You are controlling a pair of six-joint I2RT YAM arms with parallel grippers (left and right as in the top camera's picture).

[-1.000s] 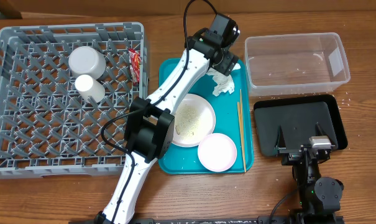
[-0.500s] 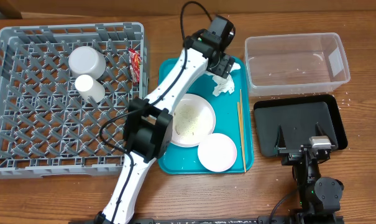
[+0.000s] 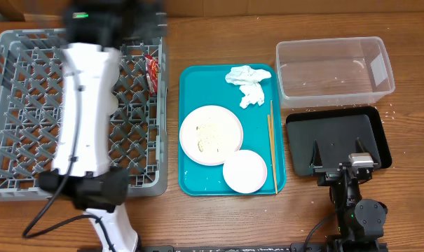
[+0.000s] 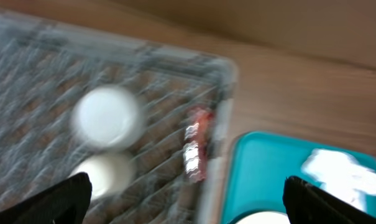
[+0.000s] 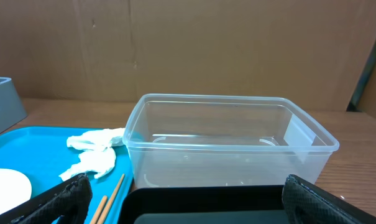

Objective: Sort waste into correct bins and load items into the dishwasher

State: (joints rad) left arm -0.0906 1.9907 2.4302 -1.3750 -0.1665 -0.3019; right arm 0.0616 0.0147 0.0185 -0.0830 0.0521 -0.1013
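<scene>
Napkin (image 3: 246, 84): crumpled and white, lying loose in the 1 o'clock corner of the teal tray (image 3: 189, 91); neither end effector touches it.
Sauce packet (image 3: 151, 72): red and white, at the 3 o'clock wall of the dish rack (image 3: 15, 140), near that rack's 1 o'clock corner. Blur hides whether it leans inside the wall or rests on it.
Rice scraps (image 3: 206, 142): scattered over the large plate (image 3: 227, 120), which sits at the 9 o'clock edge of the teal tray.
Small plate (image 3: 244, 171): at 5 o'clock of the large plate, the two rims meeting.
Chopsticks (image 3: 272, 154): side by side along the teal tray's 3 o'clock edge, running from 12 to 6.
Clear tub (image 3: 384, 66): on the table (image 3: 408, 217) at 3 o'clock of the napkin, just beside the teal tray.
Black tray (image 3: 338, 129): on the table at 6 o'clock of the clear tub, near it.
Upper round piece (image 4: 108, 117): white crockery in the dish rack, at 12 o'clock of the lower round piece (image 4: 107, 175). Both are at 9 o'clock of the sauce packet and too blurred to tell cup from bowl.
Left arm (image 3: 85, 119): a blurred white shape stretched over the dish rack from 6 to 12.
Left end effector (image 4: 191, 202): over the rack's 12 o'clock side, its fingers spread wide at the lower corners of the wrist view, with nothing between them.
Right end effector (image 5: 191, 208): low over the 6 o'clock part of the black tray, facing the clear tub, its fingers wide apart and holding nothing.
</scene>
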